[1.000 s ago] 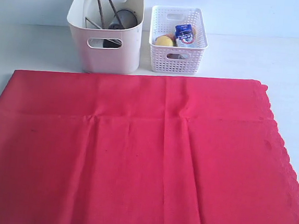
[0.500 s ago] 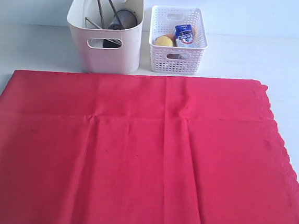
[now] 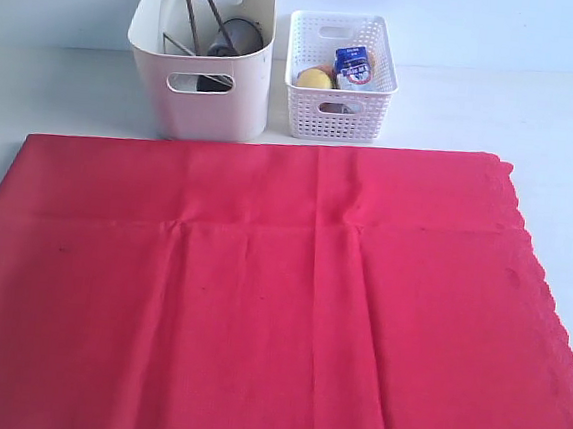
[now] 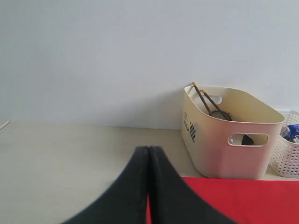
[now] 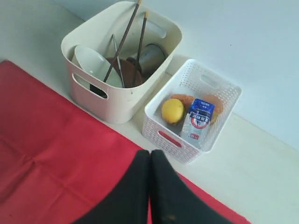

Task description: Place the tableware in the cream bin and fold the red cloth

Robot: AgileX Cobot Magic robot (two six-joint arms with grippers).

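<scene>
**Both grippers closed and empty; cloth flat; tableware in bin**

Left gripper [image 4: 148, 150]: fingers pressed together with nothing between them. It is held low and level at the cloth's edge, facing the cream bin [image 4: 224, 154]. Right gripper [image 5: 150, 153]: fingers also pressed together and empty, held high, looking down on both containers. Neither arm shows in the exterior view.

Red cloth [image 3: 260, 292]: spread unfolded on the table [image 3: 67, 85]. It is creased, its right edge is scalloped, and its near edge is cut off by the frame.

The bin stands just beyond the cloth's far edge; smooth plastic, rounded corners. Inside:
- chopsticks [image 5: 133, 32], leaning upright
- pale bowl [image 5: 91, 60], tilted on edge
- steel cup [image 5: 152, 56]
- pieces beneath, too hidden to tell apart

A white lattice basket [image 3: 337, 119] beside the bin holds a lemon [image 5: 172, 110] and a carton [image 5: 198, 119].
</scene>
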